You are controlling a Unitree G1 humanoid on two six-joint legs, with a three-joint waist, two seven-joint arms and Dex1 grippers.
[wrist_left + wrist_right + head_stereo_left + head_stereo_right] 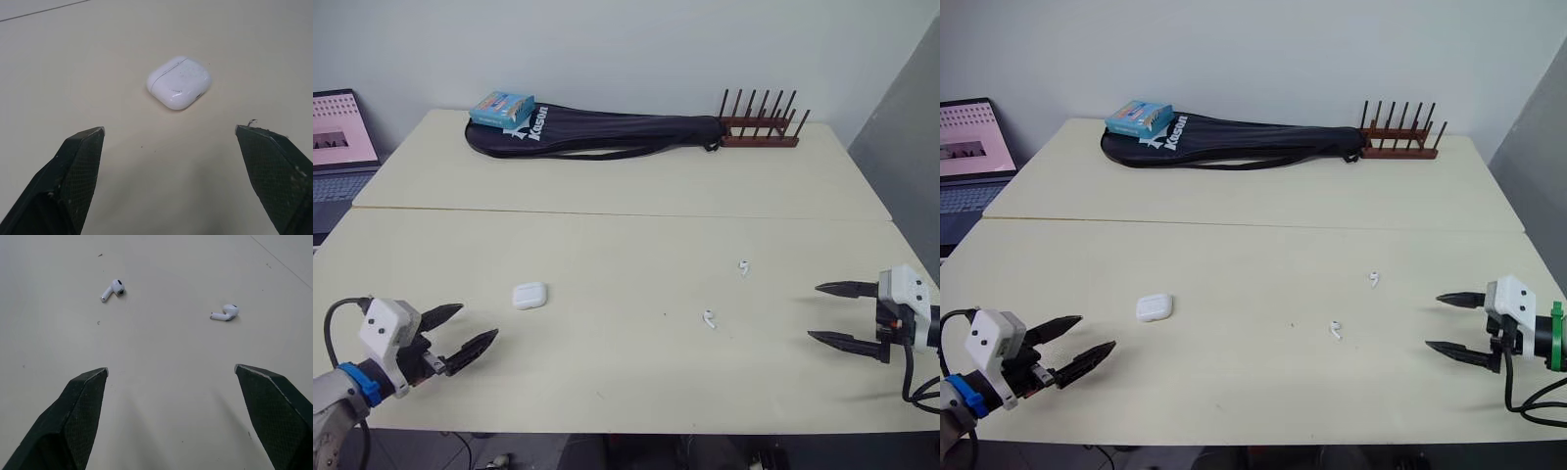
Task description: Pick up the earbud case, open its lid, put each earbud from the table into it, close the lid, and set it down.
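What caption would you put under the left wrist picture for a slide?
Left gripper, open, facing the closed white earbud case lying on the pale table.

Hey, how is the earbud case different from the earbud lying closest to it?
The earbud case is a larger rounded block with its lid shut; the earbud is small with a thin stem. The case lies ahead of the left tool, the earbud nearer the right tool. Both are white, resting on the table, unheld.
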